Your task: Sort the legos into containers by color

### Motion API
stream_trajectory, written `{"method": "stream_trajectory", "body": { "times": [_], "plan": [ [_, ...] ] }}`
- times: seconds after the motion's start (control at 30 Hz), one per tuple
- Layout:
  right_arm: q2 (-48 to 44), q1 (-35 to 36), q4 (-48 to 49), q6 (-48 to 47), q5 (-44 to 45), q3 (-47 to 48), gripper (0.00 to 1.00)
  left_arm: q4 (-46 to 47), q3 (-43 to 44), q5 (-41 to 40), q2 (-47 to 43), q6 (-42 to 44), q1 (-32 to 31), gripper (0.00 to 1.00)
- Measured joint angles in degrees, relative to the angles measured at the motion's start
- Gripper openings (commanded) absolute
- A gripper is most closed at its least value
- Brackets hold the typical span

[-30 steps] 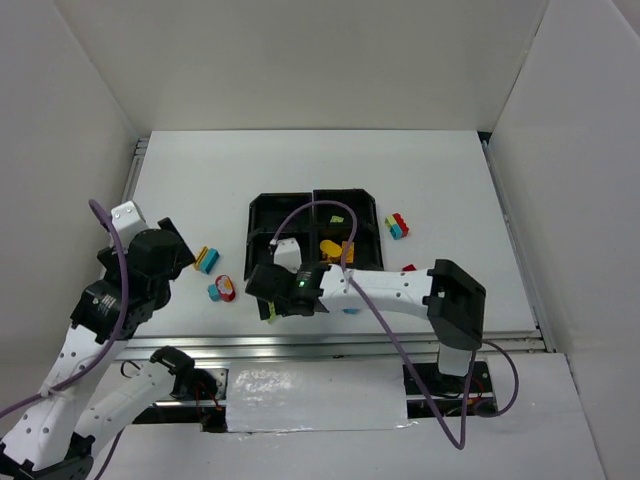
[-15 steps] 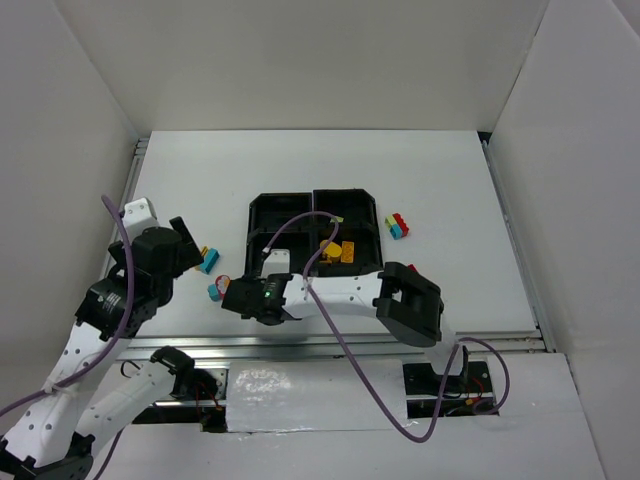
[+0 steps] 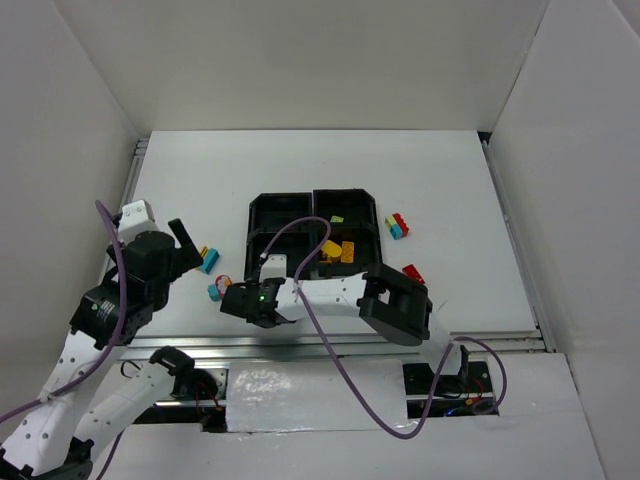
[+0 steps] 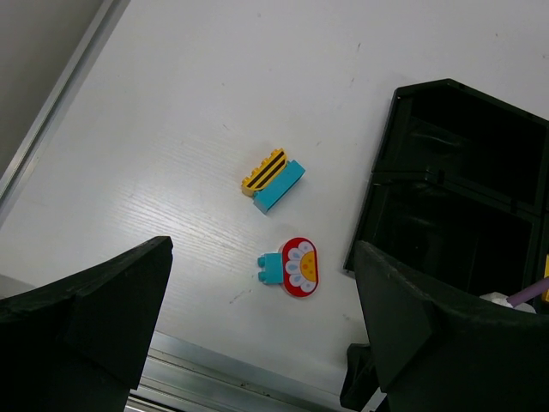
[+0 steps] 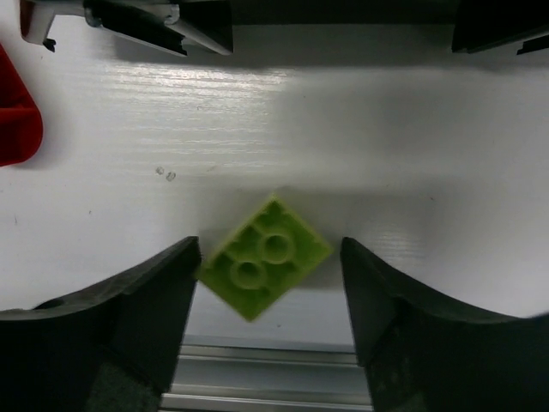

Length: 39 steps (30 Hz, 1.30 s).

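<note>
A lime green lego (image 5: 264, 256) lies flat on the table by its near edge, between the fingers of my right gripper (image 5: 270, 257). The left finger touches its corner and the right finger stands a little off it, so the jaws are open. In the top view that gripper (image 3: 245, 303) is low, in front of the black tray's left half. My left gripper (image 4: 262, 249) hangs wide open above a red flower piece with a cyan lego (image 4: 292, 268) and a yellow-striped and cyan lego (image 4: 274, 176). Yellow-orange legos (image 3: 338, 250) and a green one (image 3: 337, 218) lie in the tray's right compartments.
A red, green and cyan cluster (image 3: 397, 225) and a single red lego (image 3: 411, 272) lie right of the tray. The metal rail of the table's near edge (image 5: 274, 378) runs just below the green lego. White walls enclose the table on three sides.
My right gripper has come down in front of the tray to just above the table, and its jaws have narrowed round the green lego. The left gripper has shifted only slightly.
</note>
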Motion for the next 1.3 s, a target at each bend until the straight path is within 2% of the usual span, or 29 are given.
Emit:
{"method": "stream_trajectory", "body": {
  "times": [0.17,0.43,0.47,0.5,0.77,1.0,1.13,1.3],
  "plan": [
    [0.0,-0.3,0.4,-1.2,-0.3,-0.1,0.57,0.5,-0.2,0.5,-0.4,0.3,0.0,1.00],
    [-3.3,-0.3,5.1,-3.6,-1.4,-5.4,0.27,0.5,-0.3,1.1,-0.7,0.4,0.0,1.00],
    [-4.1,-0.3,5.8,-4.3,-1.9,-6.7,0.07,0.5,-0.3,1.1,-0.7,0.4,0.0,1.00],
    [-4.8,-0.3,6.1,-4.9,-2.3,-7.5,0.00,0.5,-0.3,1.1,-0.7,0.4,0.0,1.00],
    [-12.9,1.6,9.1,-10.5,-5.1,-13.6,0.00,0.5,-0.4,1.1,-0.9,0.4,0.0,1.00],
    [-29.7,0.5,12.0,-17.0,-8.6,-19.1,0.00,0.6,-0.5,1.1,-0.5,0.4,0.0,0.99],
    [-34.8,-7.9,11.8,-22.9,-9.2,-17.7,0.00,1.1,-0.5,1.6,1.2,0.7,0.4,0.99],
    [-31.9,-26.0,10.5,-33.0,-12.1,-11.6,0.00,2.4,-0.5,4.1,3.5,2.3,3.2,0.99]
  ]
}}
